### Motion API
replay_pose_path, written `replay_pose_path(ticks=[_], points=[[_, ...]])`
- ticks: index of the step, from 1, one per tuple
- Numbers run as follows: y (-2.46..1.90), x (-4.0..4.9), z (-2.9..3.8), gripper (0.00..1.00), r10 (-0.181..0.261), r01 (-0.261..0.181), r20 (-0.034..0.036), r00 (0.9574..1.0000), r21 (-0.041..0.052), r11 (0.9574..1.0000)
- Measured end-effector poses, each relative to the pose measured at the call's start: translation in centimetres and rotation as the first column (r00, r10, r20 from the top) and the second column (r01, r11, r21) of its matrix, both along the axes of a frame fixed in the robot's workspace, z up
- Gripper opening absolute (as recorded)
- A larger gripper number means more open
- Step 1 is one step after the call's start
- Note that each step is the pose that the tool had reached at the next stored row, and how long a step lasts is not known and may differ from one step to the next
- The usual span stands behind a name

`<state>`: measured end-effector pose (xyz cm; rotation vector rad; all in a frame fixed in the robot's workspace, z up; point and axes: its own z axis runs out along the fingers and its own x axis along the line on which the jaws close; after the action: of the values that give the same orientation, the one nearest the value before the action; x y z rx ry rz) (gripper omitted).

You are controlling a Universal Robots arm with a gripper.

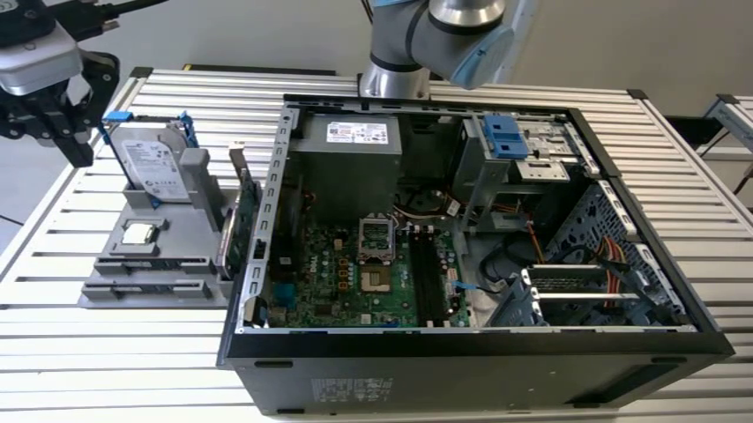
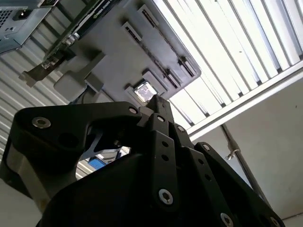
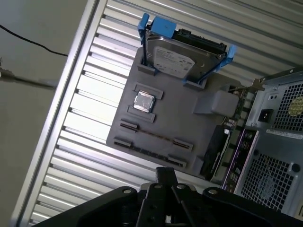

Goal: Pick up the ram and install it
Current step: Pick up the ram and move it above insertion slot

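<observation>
The jaws are pressed together with nothing between them, as both wrist views show, so the gripper (image 3: 165,171) hangs empty, high over the holder's end of the table at the exterior view's left. The ram (image 3: 155,135) is a thin dark stick standing on edge in a slot of the grey holder (image 3: 189,125). It sits just beside the small square processor chip (image 3: 144,101), on the side away from the hard drive (image 3: 182,56) in its blue clips. It looks untouched, and the gripper is well apart from it. A green card (image 1: 245,220) stands upright between the holder and the open computer case (image 1: 471,388). Inside the case the long memory slots (image 1: 426,275) lie beside the processor socket; I can't tell from here whether any is filled. To my eye this is the approach to the pick, with nothing lifted yet. A grasp would call for spread jaws lined up across the stick's thin faces, coming straight down between the end brackets.
</observation>
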<state>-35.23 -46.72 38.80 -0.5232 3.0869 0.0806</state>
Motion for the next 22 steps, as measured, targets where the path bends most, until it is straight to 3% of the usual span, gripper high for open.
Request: replay_pose_path(ticks=[10, 22], points=[[0.00, 0.00, 0.00, 0.00, 0.066, -0.066, 0.0000, 0.9978, 0.0000, 0.9978], [0.00, 0.00, 0.00, 0.00, 0.146, -0.146, 0.0000, 0.9893, 0.0000, 0.9893]])
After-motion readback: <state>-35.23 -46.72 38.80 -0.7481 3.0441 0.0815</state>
